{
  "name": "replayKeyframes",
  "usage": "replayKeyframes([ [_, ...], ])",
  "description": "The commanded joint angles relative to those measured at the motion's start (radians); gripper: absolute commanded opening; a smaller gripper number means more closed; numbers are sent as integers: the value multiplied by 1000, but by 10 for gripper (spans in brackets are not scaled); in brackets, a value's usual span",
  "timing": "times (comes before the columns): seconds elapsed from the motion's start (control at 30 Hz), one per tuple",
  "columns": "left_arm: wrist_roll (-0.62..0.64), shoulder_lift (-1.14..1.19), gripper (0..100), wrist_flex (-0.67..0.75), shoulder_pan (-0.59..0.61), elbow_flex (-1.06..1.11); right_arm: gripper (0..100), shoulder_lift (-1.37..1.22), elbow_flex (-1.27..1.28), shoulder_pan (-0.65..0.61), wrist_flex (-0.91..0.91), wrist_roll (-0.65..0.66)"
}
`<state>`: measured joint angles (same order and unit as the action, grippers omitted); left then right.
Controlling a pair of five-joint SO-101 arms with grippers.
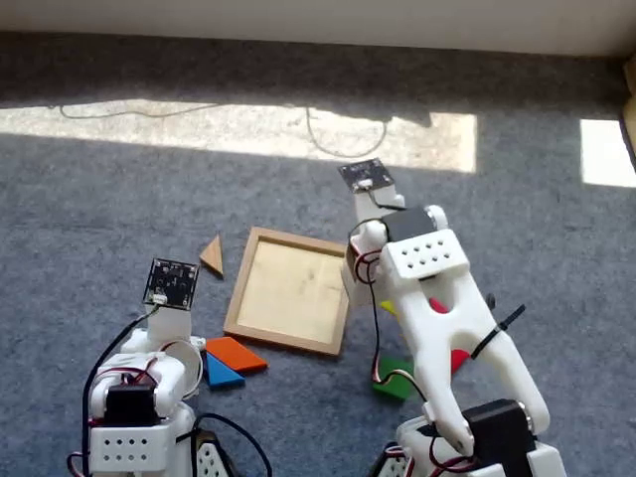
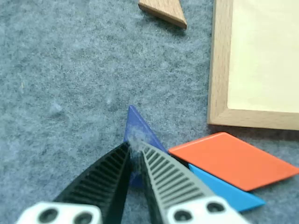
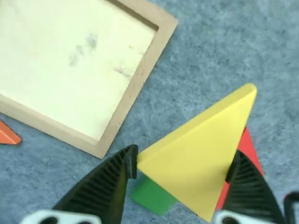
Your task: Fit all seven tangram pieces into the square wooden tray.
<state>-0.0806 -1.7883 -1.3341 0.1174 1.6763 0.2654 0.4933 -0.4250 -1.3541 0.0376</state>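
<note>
The square wooden tray [image 1: 238,298] lies flat on the carpet with its inside bare. In the left wrist view my left gripper [image 2: 134,148] is shut on nothing, just above the pointed corner of a blue triangle [image 2: 135,130]. An orange parallelogram [image 2: 233,161] lies beside that triangle, close to the tray's corner [image 2: 219,112]. In the right wrist view my right gripper [image 3: 182,161] is shut on a large yellow triangle [image 3: 196,149], just off the tray's edge [image 3: 135,88]. A green piece [image 3: 152,196] and a red piece [image 3: 240,151] lie underneath it.
A plain wooden triangle [image 1: 212,255] lies by the tray's far left corner. The green piece [image 1: 395,380] sits beside the right arm [image 1: 437,298]. Cables run across the sunlit strip of carpet behind. The left arm [image 1: 149,388] stands at the near left.
</note>
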Motion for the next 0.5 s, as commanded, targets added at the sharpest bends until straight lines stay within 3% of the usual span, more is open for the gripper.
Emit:
replayKeyframes([
  [0.0,9,-33,7,-6,8,19,252,51,-76,-31,-1,-61],
  [0.2,9,-33,7,-6,8,19,252,51,-88,-134,67,-144],
  [0.47,9,-33,7,-6,8,19,252,48,-82,-262,214,-144],
])
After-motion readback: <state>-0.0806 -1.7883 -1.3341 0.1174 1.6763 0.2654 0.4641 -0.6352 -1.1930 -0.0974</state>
